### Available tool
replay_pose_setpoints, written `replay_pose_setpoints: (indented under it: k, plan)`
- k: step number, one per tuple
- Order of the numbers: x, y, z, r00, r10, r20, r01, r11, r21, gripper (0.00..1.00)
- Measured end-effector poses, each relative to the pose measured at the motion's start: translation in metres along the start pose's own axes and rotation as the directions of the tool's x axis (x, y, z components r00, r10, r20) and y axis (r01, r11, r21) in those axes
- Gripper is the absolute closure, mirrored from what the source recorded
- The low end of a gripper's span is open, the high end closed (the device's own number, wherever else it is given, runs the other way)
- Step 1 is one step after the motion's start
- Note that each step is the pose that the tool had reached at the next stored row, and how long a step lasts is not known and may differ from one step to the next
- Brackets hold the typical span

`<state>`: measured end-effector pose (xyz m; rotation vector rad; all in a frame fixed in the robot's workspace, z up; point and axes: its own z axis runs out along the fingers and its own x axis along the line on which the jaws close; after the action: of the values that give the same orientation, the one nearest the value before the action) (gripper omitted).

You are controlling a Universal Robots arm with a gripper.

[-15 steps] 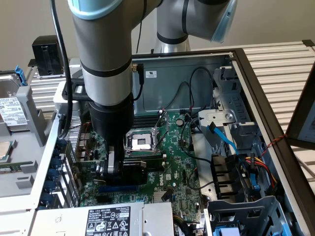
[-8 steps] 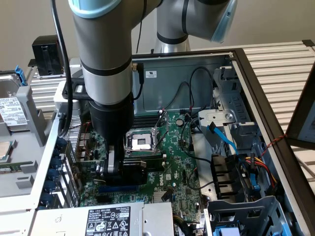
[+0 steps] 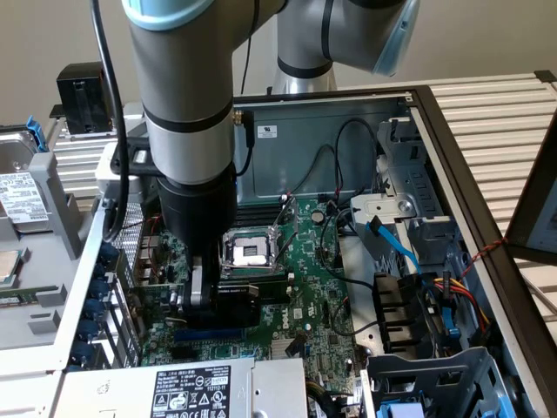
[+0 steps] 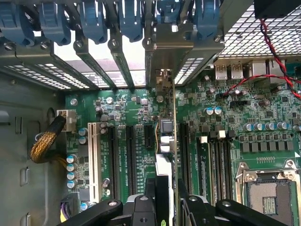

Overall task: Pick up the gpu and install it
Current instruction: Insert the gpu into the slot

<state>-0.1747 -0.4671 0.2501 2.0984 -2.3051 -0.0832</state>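
the gripper [image 3: 216, 300] is clamped on the gpu [image 4: 165, 134], held on edge at the motherboard [image 4: 263, 113] slots.

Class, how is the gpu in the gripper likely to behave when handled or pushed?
Probably stiff: the gpu stands straight, edge-on, in the gripper. Likely fragile against sideways pushes, its board being thin.
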Motion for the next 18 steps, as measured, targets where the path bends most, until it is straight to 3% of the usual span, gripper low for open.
replay_pose_setpoints:
  k: [18]
  plan:
    - [-0.0028,0.0004,0.0006,1.0000,-0.007,-0.0009,0.007,1.0000,-0.0002,0.73]
